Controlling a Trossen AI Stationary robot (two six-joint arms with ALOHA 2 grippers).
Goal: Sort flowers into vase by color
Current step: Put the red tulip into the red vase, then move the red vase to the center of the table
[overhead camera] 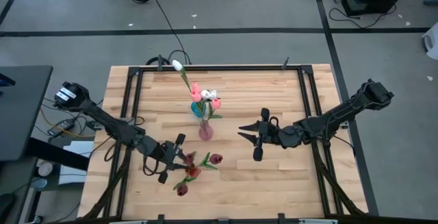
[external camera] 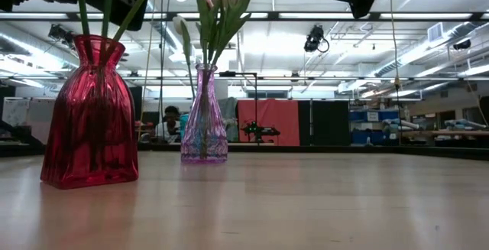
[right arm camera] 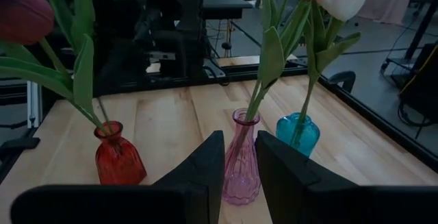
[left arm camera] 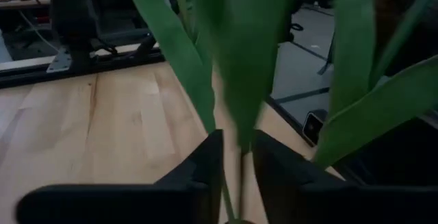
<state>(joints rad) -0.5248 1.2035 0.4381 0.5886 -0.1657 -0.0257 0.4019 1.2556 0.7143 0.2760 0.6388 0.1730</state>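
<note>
A red vase [external camera: 90, 116] stands near the table's front left and holds several maroon flowers [overhead camera: 215, 159] on green stems. My left gripper [overhead camera: 179, 159] is at those stems, just above the vase, level, and open by a narrow gap. One green stem [left arm camera: 231, 157] runs between its fingers. A pink vase [overhead camera: 205, 131] stands mid-table, and a teal vase [overhead camera: 198, 108] behind it holds pink and white flowers [overhead camera: 205, 95]. My right gripper [overhead camera: 250, 142] hovers to the right of the pink vase, open and empty. My left gripper has its two fingers [left arm camera: 205, 172] on either side of one stem of a maroon flower, coming level from the table's left. The stem stands upright in the red vase. Whether a finger touches the stem I cannot tell.
A white flower [overhead camera: 178, 65] on a long stem leans from the teal vase toward the far edge. A black frame [overhead camera: 219, 68] runs along the table's far and side edges. Bare wood lies at the front right.
</note>
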